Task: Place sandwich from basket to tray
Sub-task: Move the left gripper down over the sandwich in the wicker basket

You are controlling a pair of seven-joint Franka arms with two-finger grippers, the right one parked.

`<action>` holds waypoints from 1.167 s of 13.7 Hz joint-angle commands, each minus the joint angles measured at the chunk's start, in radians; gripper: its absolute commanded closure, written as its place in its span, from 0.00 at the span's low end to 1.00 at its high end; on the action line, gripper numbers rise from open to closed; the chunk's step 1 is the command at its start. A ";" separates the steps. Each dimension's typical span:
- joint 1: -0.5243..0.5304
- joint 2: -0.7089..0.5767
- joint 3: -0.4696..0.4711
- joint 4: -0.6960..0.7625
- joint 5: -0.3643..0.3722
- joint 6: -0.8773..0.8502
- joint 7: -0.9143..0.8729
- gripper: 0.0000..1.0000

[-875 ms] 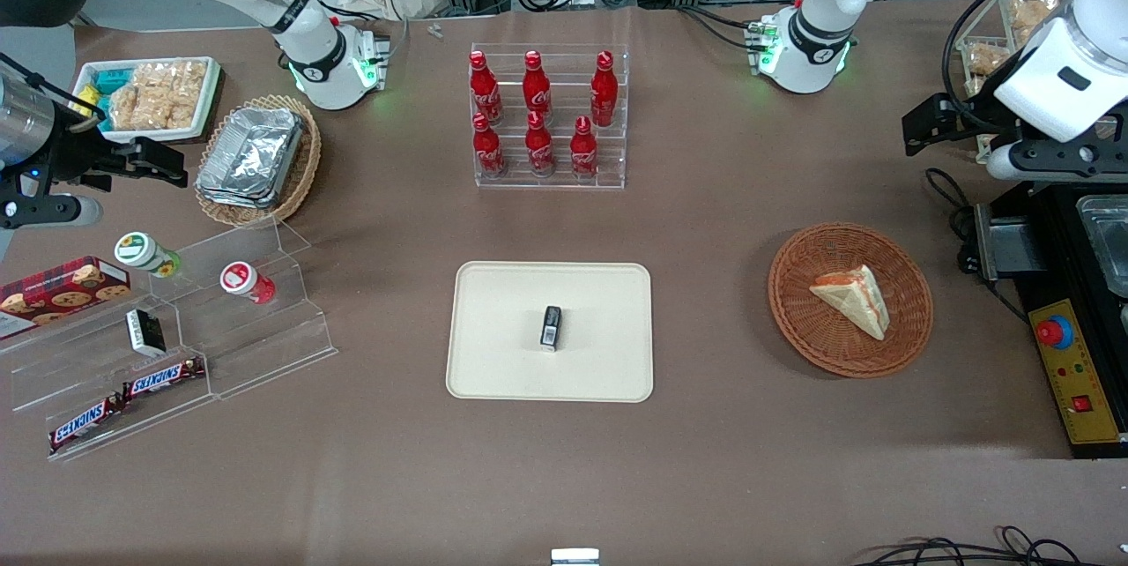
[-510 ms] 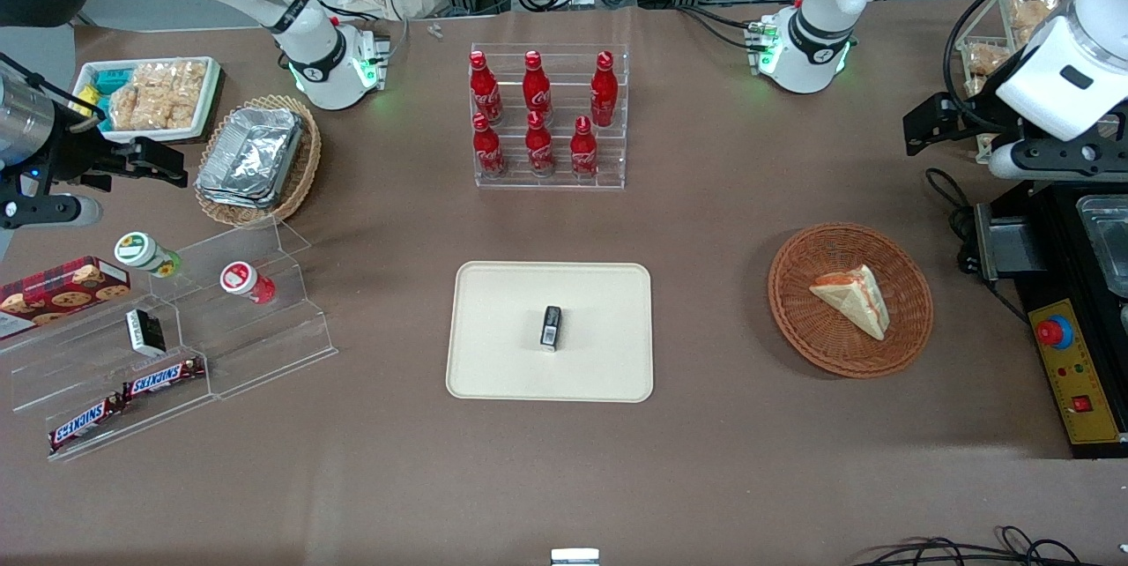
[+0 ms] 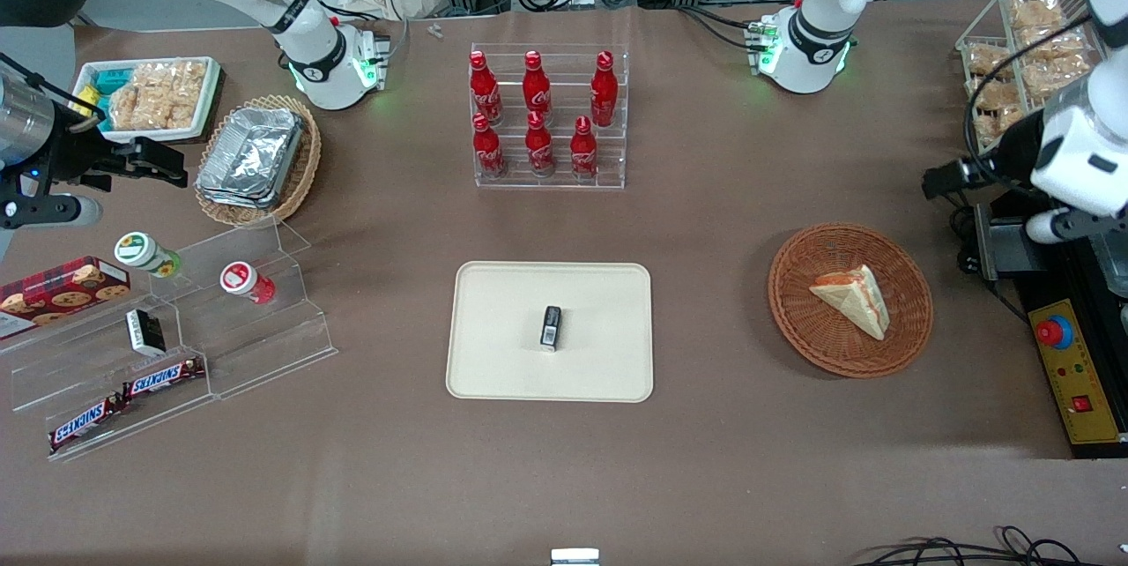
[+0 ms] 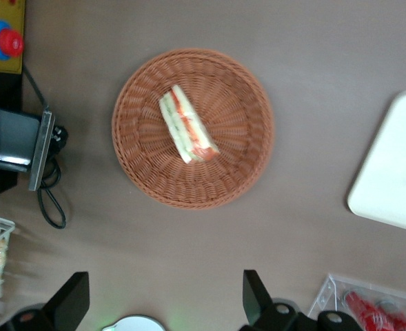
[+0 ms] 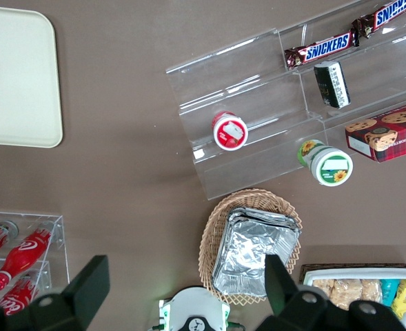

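The sandwich (image 3: 852, 300) (image 4: 187, 125), a pale wedge with red and green filling, lies in the round reddish-brown basket (image 3: 908, 328) (image 4: 237, 172). My left gripper (image 3: 941, 182) (image 4: 163, 300) hangs high above the table, farther from the front camera than the basket and toward the working arm's end. It is open, its fingers (image 4: 254, 296) wide apart with nothing between them. The cream tray (image 3: 502, 363) (image 4: 396, 179) lies mid-table with a small black box (image 3: 551, 326) on it.
A clear rack of red cola bottles (image 3: 546, 116) stands farther back than the tray. A yellow control box with a red button (image 3: 1055, 332) (image 4: 6, 41) and black equipment (image 3: 1005, 249) sit beside the basket. A wire rack of snacks (image 3: 1027, 46) is at the working arm's end.
My left arm has swung nearer to the front camera and turned, uncovering the wire snack rack. The gripper now sits closer to the basket. The sandwich, basket and tray have not moved.
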 commanded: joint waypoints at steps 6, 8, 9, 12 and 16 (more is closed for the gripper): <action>-0.002 0.052 -0.010 -0.380 0.006 0.497 -0.452 0.00; -0.008 0.126 -0.013 -0.386 0.070 0.569 -0.525 0.00; -0.017 0.161 -0.013 -0.388 0.104 0.603 -0.565 0.00; -0.028 0.240 -0.011 -0.414 0.167 0.707 -0.645 0.00; -0.027 0.303 -0.010 -0.428 0.168 0.761 -0.655 0.00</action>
